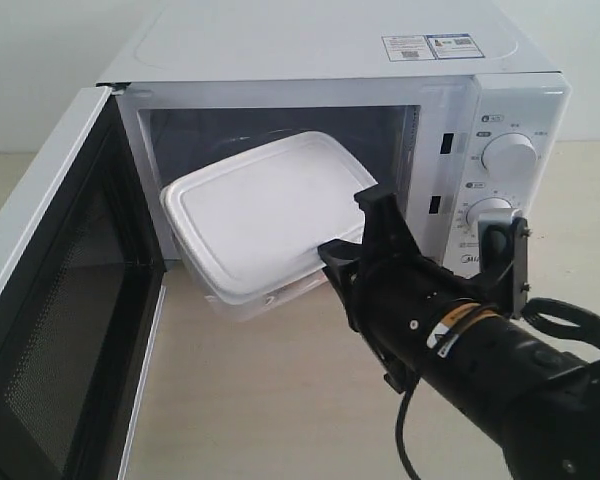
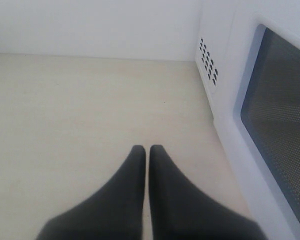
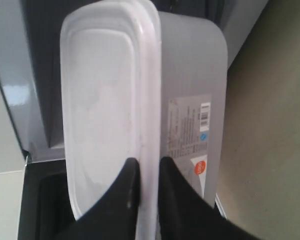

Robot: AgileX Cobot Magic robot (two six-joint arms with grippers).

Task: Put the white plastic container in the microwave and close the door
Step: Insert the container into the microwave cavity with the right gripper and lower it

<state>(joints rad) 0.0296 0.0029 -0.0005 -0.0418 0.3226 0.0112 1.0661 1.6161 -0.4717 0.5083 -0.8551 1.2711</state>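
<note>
The white plastic container [image 1: 260, 215] hangs tilted, its far end inside the cavity of the white microwave [image 1: 330, 60] and its near end out over the sill. My right gripper [image 1: 338, 262] is shut on its near rim; the right wrist view shows the fingers pinching the edge of the container [image 3: 110, 110], one on the lid, one on the labelled side. The door [image 1: 50, 290] stands swung wide open at the left, mesh inner face showing. My left gripper [image 2: 147, 148] is shut on nothing, low over the table beside the door [image 2: 277, 115]. It does not show in the exterior view.
The microwave's two dials [image 1: 508, 155] sit on the right panel behind my right arm. Light beige table [image 1: 270, 400] stretches in front of the microwave. A vent grille [image 2: 208, 60] shows on the microwave's side in the left wrist view.
</note>
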